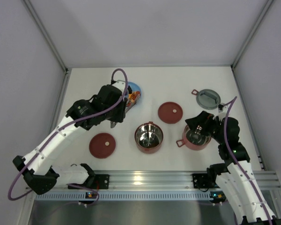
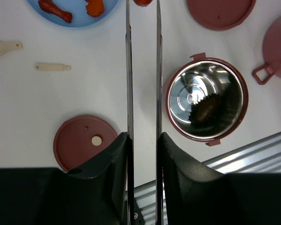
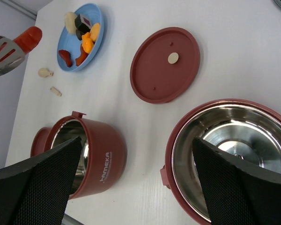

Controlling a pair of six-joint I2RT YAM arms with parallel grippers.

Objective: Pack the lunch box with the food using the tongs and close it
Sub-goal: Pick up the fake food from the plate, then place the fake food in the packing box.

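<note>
My left gripper (image 2: 143, 138) is shut on the silver tongs (image 2: 128, 70), whose two arms run up between its fingers. The tongs' tips (image 3: 4, 54) pinch a red piece of food (image 3: 29, 36) just beside the blue plate (image 3: 97, 18). More red, orange, black and pale food (image 3: 84, 35) lies on that plate. One red lunch box bowl (image 2: 206, 105) stands open with a dark ridged piece showing inside. My right gripper (image 3: 136, 187) is open and hovers low over the rim of the second bowl (image 3: 215, 122), holding nothing.
Two maroon disc lids (image 1: 170, 112) (image 1: 102, 145) lie flat on the table. The grey top lid (image 1: 209, 99) rests at the back right. Two small beige bits (image 2: 53, 67) lie loose near the plate. A metal rail (image 1: 150, 179) runs along the near edge.
</note>
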